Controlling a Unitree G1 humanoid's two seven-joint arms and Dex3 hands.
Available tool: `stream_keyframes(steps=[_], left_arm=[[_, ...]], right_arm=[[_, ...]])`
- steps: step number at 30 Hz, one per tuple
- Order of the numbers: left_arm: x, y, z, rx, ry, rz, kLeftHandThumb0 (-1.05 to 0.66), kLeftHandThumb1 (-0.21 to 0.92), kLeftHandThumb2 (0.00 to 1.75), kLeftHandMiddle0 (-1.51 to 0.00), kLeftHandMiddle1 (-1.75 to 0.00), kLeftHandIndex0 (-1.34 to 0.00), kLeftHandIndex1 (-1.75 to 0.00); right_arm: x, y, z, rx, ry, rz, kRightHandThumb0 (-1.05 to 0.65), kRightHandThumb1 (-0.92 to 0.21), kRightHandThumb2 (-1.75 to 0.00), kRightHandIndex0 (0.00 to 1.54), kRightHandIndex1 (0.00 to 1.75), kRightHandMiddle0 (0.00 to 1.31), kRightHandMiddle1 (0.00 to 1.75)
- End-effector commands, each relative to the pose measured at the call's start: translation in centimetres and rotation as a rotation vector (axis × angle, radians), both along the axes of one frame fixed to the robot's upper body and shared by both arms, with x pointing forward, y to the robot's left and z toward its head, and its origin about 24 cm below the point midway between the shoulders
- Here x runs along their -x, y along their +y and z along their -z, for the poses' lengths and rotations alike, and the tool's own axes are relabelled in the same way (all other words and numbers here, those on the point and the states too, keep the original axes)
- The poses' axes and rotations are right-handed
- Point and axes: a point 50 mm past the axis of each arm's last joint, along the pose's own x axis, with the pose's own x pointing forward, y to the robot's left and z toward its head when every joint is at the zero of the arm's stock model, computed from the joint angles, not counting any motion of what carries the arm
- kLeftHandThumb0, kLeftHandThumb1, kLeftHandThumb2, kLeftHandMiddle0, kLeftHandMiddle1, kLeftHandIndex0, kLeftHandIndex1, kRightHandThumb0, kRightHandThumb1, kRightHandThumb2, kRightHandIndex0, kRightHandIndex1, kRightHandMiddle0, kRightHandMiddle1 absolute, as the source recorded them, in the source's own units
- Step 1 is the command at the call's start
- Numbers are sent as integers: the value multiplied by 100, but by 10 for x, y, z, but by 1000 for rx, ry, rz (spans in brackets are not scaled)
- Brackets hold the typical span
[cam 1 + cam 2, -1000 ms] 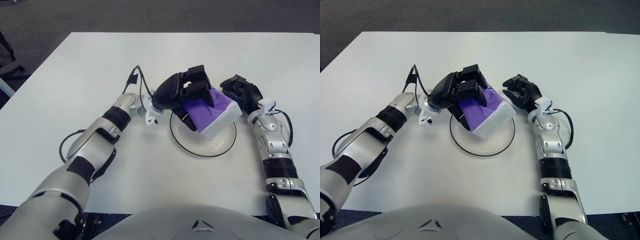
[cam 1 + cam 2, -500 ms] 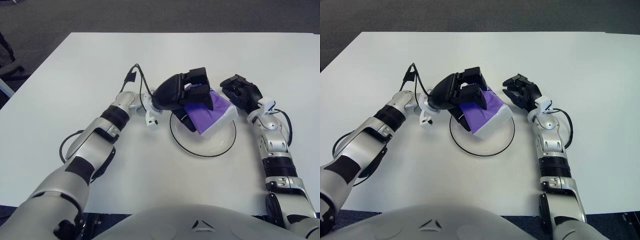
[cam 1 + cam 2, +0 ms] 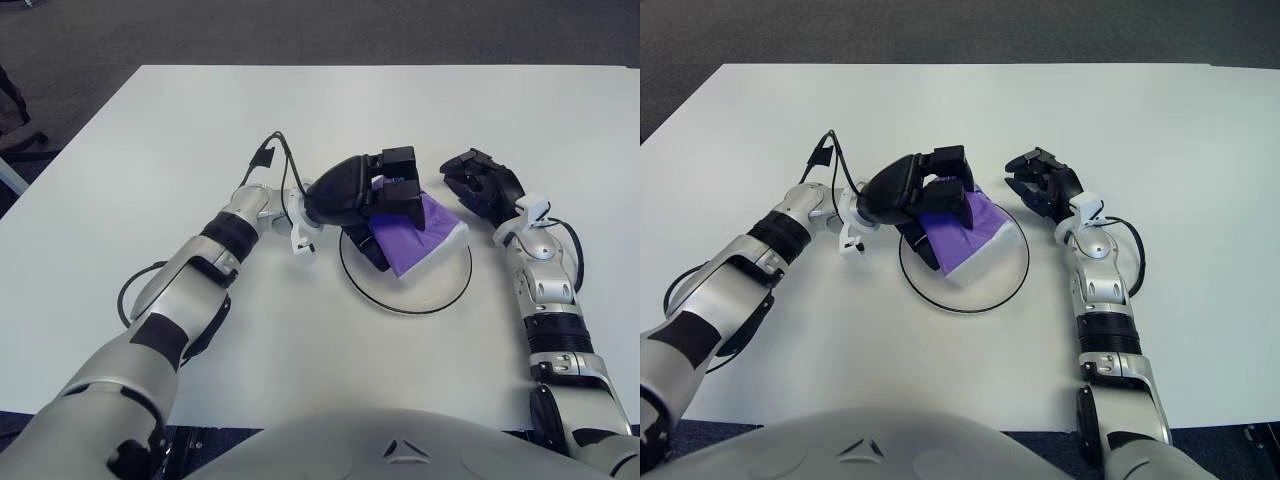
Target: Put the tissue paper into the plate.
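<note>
Purple-and-white tissue paper pack [image 3: 413, 234] lies tilted over the white plate [image 3: 435, 295], covering its upper half from about 10 to 2 o'clock. The left hand [image 3: 372, 200] is clamped on the pack's 10 o'clock end, black fingers [image 3: 398, 160] curled over the top and another underneath. At the plate's 2 o'clock, just beside its rim, the right hand [image 3: 480, 183] hovers with loosely curled fingers, holding nothing. The plate sits on the white table [image 3: 150, 140].
</note>
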Motion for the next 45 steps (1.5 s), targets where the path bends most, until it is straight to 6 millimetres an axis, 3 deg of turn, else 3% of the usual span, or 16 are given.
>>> stream_keyframes(steps=[1, 2, 5, 6, 7, 10, 12, 14, 17, 22, 35, 45], left_arm=[[-2, 5, -3, -18, -33, -46, -53, 91, 2, -41, -168, -31, -165], [-2, 6, -3, -33, -41, -47, -55, 91, 2, -40, -166, -29, -161], [-1, 7, -4, -77, -60, -48, -67, 92, 3, -36, -142, -23, -109], [-1, 8, -5, -97, -67, -47, -69, 92, 3, -36, -138, -24, -100], [-1, 8, -5, -110, -71, -46, -74, 92, 8, -37, -129, -23, -78], [0, 8, -7, -133, -70, -40, -82, 92, 24, -39, -107, -26, -38], [1, 8, -8, -141, -62, -39, -85, 92, 32, -41, -94, -26, -24], [2, 9, -8, -147, -48, -38, -88, 92, 43, -46, -67, -26, -12], [2, 9, -8, -156, -17, -38, -91, 92, 53, -49, -29, -24, -4], [2, 10, -8, -176, 24, -40, -95, 92, 63, -41, -6, -18, -1], [4, 10, -10, -176, 81, -21, -103, 92, 71, -25, 0, -13, 0], [3, 11, -9, -177, 145, -3, -105, 92, 72, -17, 0, -10, 0]], right_arm=[[8, -3, 27, -10, 127, 22, -1, -92, -16, 64, 130, 48, 125], [8, -4, 27, -11, 127, 22, -1, -92, -16, 64, 130, 48, 125], [8, -4, 28, -17, 128, 23, -1, -92, -16, 64, 131, 48, 125], [8, -4, 28, -18, 128, 23, -1, -92, -16, 64, 131, 48, 125], [8, -4, 28, -19, 128, 24, -1, -92, -16, 64, 131, 48, 124], [8, -4, 28, -21, 129, 24, -1, -92, -16, 63, 131, 48, 124], [8, -4, 28, -21, 129, 24, -1, -92, -16, 63, 131, 48, 124], [8, -4, 28, -21, 129, 24, -1, -92, -16, 63, 131, 48, 124], [8, -4, 28, -21, 129, 24, -1, -92, -16, 63, 131, 48, 124], [7, -4, 28, -13, 130, 23, -1, -92, -16, 63, 131, 48, 124], [6, -3, 29, 8, 137, 40, -1, -92, -17, 64, 130, 47, 125], [4, -2, 35, -79, 137, 48, -1, -92, -17, 64, 130, 47, 125]])
